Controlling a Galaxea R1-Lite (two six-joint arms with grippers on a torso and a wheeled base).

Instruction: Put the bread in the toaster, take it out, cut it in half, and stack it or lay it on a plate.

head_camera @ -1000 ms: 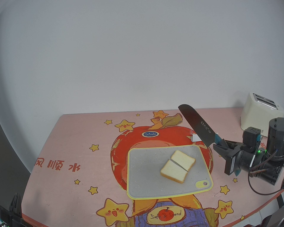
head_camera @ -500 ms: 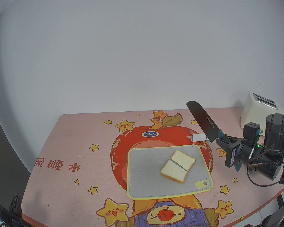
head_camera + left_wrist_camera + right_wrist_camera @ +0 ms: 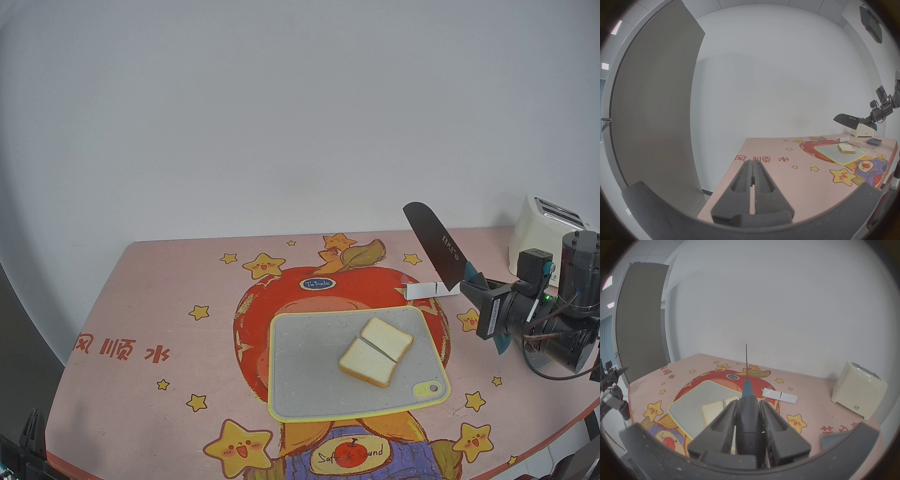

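Pink rounded tabletop (image 3: 156,294) printed with red apple cartoon, yellow smiling stars. Grey plastic cutting board (image 3: 306,369), yellow rim. 2 white bread halves (image 3: 376,351), tan crust. Black-bladed knife (image 3: 434,240), teal handle. Cream boxy toaster (image 3: 544,234). White flat strip (image 3: 428,289).

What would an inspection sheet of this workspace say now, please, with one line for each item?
Surface: pink cartoon-printed table; on it a grey cutting board with yellow rim.
Job's things: white bread slice, cut into two halves side by side on the board; cream toaster at the far right; black-bladed knife held raised, right of the board.
Clutter: white slotted strip beyond the board.
Grippers: right gripper, jaws shut on the knife's handle; left gripper, jaws shut, empty, by the table's left end.
Cables: black cable looping under the right arm.
Surroundings: plain white wall; grey panel.
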